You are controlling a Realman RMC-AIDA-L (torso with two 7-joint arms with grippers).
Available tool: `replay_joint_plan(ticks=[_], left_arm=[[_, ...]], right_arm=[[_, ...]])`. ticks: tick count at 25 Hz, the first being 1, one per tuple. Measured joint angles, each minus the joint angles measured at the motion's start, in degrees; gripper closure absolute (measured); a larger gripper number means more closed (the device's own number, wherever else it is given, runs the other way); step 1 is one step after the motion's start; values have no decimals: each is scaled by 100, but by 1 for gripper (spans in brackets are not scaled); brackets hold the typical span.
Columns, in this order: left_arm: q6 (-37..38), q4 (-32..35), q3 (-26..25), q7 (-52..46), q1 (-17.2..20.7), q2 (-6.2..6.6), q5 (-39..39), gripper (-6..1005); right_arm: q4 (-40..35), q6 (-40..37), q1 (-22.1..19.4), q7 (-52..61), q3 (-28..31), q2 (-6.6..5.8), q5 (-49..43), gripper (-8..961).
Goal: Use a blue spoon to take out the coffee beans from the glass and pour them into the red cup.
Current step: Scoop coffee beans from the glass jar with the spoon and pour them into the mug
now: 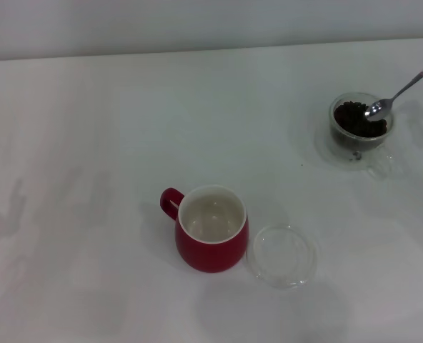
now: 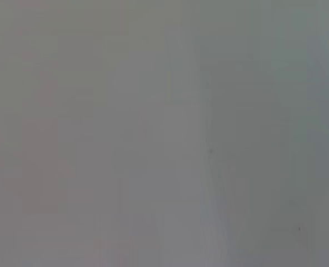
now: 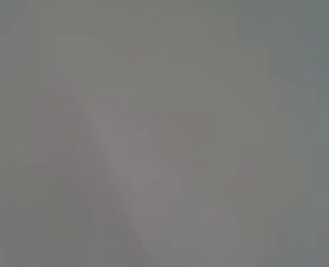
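The glass (image 1: 359, 121) stands at the far right of the white table and holds a heap of dark coffee beans (image 1: 354, 118). The blue spoon (image 1: 401, 91) is held by the right gripper over it, its metal bowl above the beans and its pale handle running up to the right edge of the head view. The red cup (image 1: 211, 229) stands near the front centre, its white inside bare and its handle pointing left. Neither gripper shows in the head view, and both wrist views show only a plain grey surface.
A flat clear round dish (image 1: 282, 255) lies just right of the red cup, close beside it. The glass sits on a clear saucer-like base (image 1: 340, 153). The white table (image 1: 90, 143) meets a pale wall along the back.
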Motion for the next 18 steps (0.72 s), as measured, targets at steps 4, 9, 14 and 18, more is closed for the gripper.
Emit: replay_joint_plan(ticks=[4, 9, 14, 18], left_arm=[[-2, -9, 0, 1, -27, 0, 0, 415], [-76, -3, 0, 4, -66, 0, 0, 414], [-138, -6, 0, 6, -93, 0, 0, 414], [-145, -12, 0, 6, -107, 0, 0, 414]], right_arm=[[0, -9, 19, -118, -32, 4, -10, 810], [-77, -7, 25, -167, -196, 28, -15, 810], [-88, -8, 26, -214, -269, 87, -18, 810], [-82, 5, 28, -263, -334, 103, -18, 810]])
